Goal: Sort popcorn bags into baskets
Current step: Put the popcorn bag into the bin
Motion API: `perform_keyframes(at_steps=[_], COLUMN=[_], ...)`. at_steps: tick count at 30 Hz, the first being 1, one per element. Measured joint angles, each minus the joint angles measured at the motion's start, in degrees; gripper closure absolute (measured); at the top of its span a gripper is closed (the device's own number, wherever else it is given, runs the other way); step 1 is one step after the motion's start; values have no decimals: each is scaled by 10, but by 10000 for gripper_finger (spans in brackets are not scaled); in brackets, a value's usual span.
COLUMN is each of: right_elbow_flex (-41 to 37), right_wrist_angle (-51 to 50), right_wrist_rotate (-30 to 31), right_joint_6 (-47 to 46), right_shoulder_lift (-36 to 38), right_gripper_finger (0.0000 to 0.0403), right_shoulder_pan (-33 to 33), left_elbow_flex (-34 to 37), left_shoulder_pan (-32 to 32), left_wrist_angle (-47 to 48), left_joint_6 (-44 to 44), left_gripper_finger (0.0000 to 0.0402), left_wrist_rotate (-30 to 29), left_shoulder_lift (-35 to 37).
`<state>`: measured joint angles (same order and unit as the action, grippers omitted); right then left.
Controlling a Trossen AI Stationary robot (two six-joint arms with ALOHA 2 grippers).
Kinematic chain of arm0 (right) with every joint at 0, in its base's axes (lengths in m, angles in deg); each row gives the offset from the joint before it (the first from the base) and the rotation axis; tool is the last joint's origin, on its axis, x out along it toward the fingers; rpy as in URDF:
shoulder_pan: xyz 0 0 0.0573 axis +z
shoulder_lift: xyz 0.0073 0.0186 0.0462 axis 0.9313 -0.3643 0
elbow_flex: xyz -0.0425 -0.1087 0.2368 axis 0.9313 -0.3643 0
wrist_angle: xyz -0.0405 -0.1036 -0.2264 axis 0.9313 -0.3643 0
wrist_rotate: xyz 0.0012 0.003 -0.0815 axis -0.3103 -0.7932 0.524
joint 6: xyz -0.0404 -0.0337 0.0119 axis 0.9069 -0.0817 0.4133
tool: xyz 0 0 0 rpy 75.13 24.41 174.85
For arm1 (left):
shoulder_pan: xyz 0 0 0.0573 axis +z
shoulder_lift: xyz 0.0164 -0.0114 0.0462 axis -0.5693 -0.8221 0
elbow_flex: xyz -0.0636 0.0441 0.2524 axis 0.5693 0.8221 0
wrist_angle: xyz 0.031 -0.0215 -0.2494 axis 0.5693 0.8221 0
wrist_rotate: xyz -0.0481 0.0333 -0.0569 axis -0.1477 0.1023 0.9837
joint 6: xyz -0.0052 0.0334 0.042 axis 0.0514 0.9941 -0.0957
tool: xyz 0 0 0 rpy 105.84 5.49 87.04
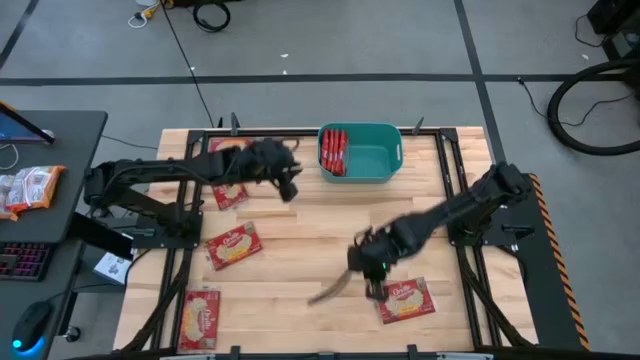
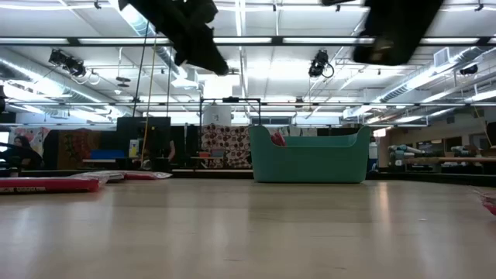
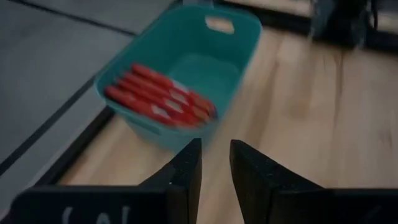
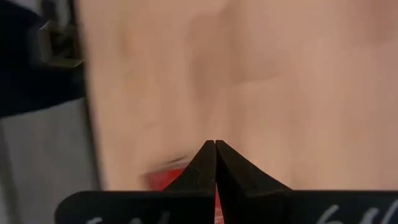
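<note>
While parted, empty, left fingers (image 3: pixel 186 168) by basket (image 3: pixel 146 127); right fingers (image 4: pixel 199 168) closed, near popcorn bag (image 4: pixel 165 178)

Popcorn bags (image 1: pixel 334 152) on edge in basket's (image 1: pixel 372 172) left side, table's far edge.

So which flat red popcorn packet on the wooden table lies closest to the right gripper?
The flat red popcorn packet at the table's front right, just beside the right gripper; the others lie on the left side.
</note>
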<state>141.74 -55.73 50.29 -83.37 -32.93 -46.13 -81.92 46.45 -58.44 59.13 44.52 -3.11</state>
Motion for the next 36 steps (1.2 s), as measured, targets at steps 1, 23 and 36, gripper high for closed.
perform_keyframes(at_steps=[1, 23, 36], right_elbow_flex=[0, 9, 21], right_wrist_angle=[3, 56, -75], right_wrist_rotate=[-14, -39, 183], right_joint_6=[-23, -87, -19], right_shoulder_lift=[-8, -185, -72], right_gripper_finger=[396, 396, 396], right_shoulder_pan=[20, 170, 75], left_elbow_flex=[0, 0, 0], left_shoulder_pan=[-17, -464, -476], left_wrist_angle=[30, 312, 188], left_joint_6=[-9, -447, -454], left_gripper_finger=[313, 313, 339], left_wrist_rotate=[-18, -306, -321], left_shoulder_lift=[8, 83, 47])
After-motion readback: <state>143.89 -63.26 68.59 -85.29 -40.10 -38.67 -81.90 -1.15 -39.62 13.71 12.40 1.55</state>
